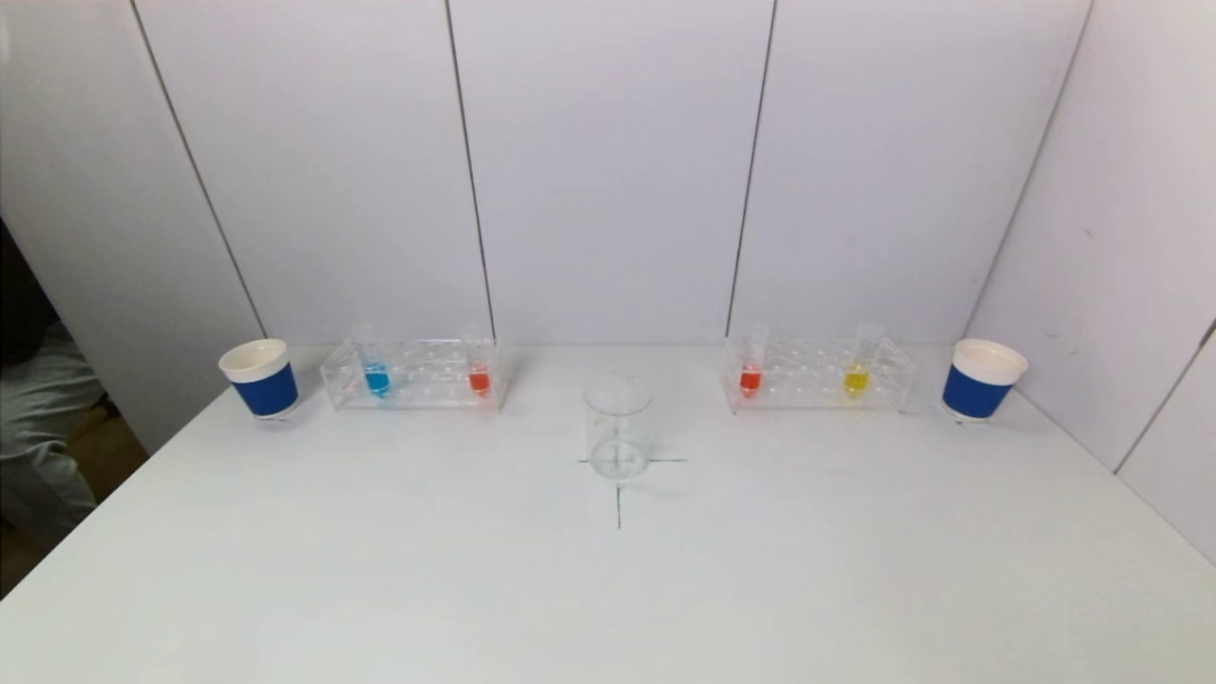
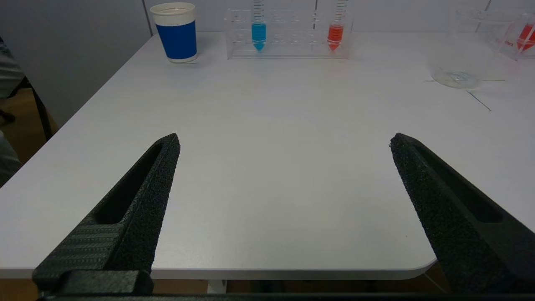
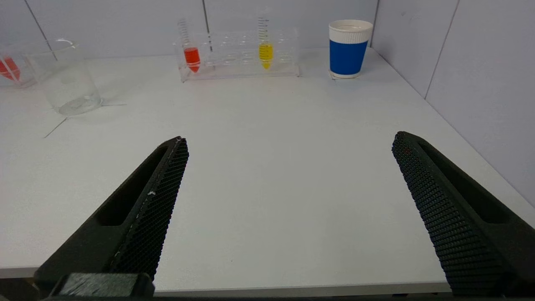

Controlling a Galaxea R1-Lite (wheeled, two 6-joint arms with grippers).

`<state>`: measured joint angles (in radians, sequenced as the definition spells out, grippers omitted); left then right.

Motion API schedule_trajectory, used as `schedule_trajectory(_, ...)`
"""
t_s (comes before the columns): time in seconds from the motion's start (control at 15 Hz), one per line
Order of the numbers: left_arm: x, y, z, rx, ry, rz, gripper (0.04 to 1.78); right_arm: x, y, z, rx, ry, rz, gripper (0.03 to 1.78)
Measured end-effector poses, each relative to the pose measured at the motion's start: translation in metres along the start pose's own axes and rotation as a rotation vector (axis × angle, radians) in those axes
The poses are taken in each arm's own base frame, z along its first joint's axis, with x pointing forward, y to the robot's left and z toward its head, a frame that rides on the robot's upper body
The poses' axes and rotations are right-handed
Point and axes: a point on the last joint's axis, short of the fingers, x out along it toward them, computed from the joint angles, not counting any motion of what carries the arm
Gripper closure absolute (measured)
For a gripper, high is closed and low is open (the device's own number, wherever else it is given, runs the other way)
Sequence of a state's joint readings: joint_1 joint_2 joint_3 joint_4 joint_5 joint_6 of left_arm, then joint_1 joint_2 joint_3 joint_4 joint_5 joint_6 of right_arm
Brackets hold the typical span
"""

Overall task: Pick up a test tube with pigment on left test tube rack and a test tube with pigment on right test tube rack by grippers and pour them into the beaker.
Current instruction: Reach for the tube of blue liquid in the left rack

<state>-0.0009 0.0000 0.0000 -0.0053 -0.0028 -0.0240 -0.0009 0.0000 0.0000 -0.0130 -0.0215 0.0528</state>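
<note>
While both grippers, left (image 2: pixel 284 140) and right (image 3: pixel 290 140), hover with fingers apart at the counter's (image 1: pixel 608 589) near edge, every tube sits racked and the beaker (image 1: pixel 617 427) is empty.

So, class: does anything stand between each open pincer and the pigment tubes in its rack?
Nothing visible. Bare table lies between the left pincer and the left rack, and between the right pincer and the right rack. The beaker stands off to the side.

Clear glossy beaker (image 1: pixel 617 426); clear plastic racks (image 1: pixel 415 374). Matt smooth white table (image 1: pixel 608 589). Paper cups (image 1: pixel 259 377), blue sleeves. Gripper fingers (image 2: pixel 142 200) matt black, rough-textured.
</note>
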Motion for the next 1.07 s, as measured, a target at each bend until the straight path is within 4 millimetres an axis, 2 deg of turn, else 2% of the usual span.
schedule_trajectory(1.07,0.0,0.0,0.0,0.008,0.0,0.001,0.06,0.0,0.0,0.0,0.0,0.0,0.0,0.04)
